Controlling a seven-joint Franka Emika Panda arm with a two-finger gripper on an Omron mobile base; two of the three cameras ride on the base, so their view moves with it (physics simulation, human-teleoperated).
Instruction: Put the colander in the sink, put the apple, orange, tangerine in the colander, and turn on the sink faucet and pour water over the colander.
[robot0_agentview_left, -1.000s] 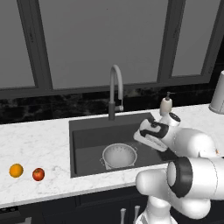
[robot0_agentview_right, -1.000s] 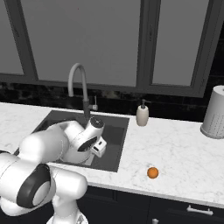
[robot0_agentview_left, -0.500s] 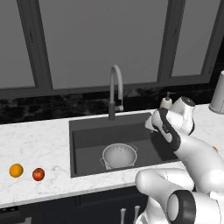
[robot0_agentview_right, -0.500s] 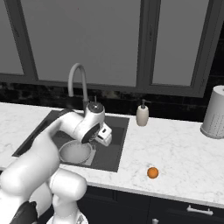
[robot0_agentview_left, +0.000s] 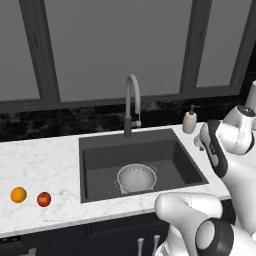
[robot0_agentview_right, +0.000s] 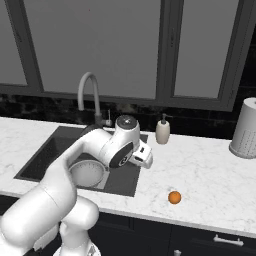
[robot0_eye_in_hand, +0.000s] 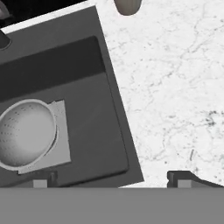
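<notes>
The silvery colander (robot0_agentview_left: 136, 178) sits upright on the floor of the dark sink (robot0_agentview_left: 170, 159), empty. An orange (robot0_agentview_left: 18, 194) and a red apple (robot0_agentview_left: 44, 199) lie side by side on the counter left of the sink. The tangerine (robot0_agentview_right: 174, 197) rests on the counter right of the sink. The gooseneck faucet (robot0_agentview_left: 131, 102) stands behind the basin with no water running. My gripper (robot0_eye_in_hand: 113, 180) hangs open and empty above the sink's right rim, with the colander (robot0_eye_in_hand: 26, 133) off to one side of it. In the right base view my arm covers part of the colander (robot0_agentview_right: 90, 175).
A soap dispenser (robot0_agentview_right: 162, 131) stands behind the sink's right corner. A white perforated canister (robot0_agentview_right: 245, 129) stands at the counter's far right. White marble counter (robot0_eye_in_hand: 175, 87) stretches to the right of the sink. Dark windows rise behind the counter.
My arm has swung right and up, from over the sink basin to above its right rim. The gripper has stayed open and the colander and fruits have not moved.
</notes>
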